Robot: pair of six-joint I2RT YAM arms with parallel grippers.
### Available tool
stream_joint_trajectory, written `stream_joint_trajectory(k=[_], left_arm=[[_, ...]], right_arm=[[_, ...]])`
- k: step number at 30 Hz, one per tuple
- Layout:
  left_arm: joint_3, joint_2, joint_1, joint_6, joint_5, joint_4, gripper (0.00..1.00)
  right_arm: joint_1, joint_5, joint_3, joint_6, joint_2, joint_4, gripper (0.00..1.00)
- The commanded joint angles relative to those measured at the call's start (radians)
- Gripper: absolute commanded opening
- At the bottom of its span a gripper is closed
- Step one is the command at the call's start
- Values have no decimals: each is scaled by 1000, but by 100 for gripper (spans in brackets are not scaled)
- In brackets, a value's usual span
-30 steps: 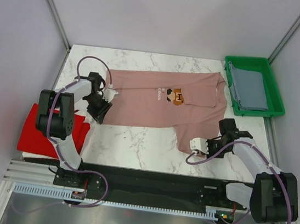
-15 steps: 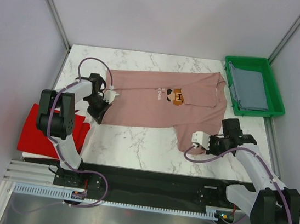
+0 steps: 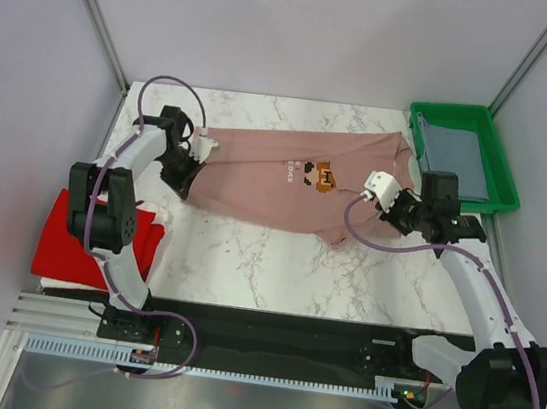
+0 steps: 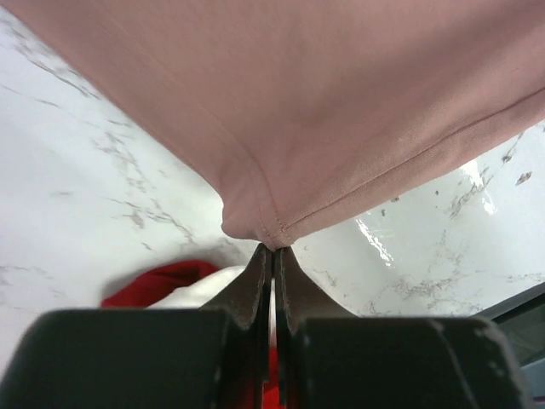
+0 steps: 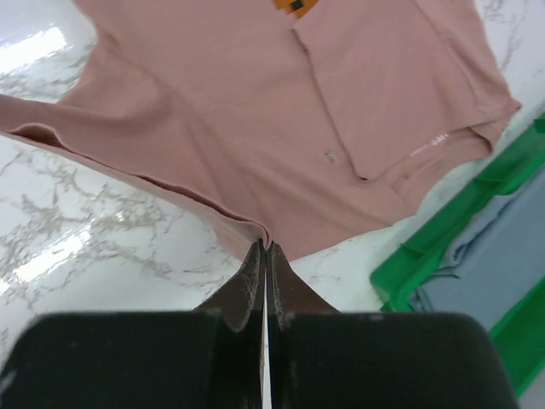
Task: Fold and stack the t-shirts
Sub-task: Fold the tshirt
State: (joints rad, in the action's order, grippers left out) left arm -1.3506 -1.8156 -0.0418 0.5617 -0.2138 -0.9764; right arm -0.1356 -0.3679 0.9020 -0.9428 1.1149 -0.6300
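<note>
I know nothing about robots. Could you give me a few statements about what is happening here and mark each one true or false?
1. The left gripper and the right gripper are each shut on an edge of the pink t-shirt. True.
2. The grey-blue t-shirt lies spread out on the marble table. False: it lies inside the green tray.
3. The pink t-shirt's chest graphic faces up. True.
4. The red t-shirt lies in the green tray. False: it lies far to the left, beside the left arm.
</note>
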Motion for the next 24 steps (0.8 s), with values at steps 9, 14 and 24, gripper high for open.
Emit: stream_joint_trajectory(k=[9, 14, 24], left_arm=[[-298, -157, 2, 4, -48, -100, 2], [-378, -200, 11, -2, -42, -113, 2], [-570, -307, 31, -5, -22, -168, 2]], right_arm=[[-1, 107, 257, 125, 203, 176, 0], [14, 133, 337, 134, 298, 225, 0], [50, 135, 492, 147, 444, 297, 0]])
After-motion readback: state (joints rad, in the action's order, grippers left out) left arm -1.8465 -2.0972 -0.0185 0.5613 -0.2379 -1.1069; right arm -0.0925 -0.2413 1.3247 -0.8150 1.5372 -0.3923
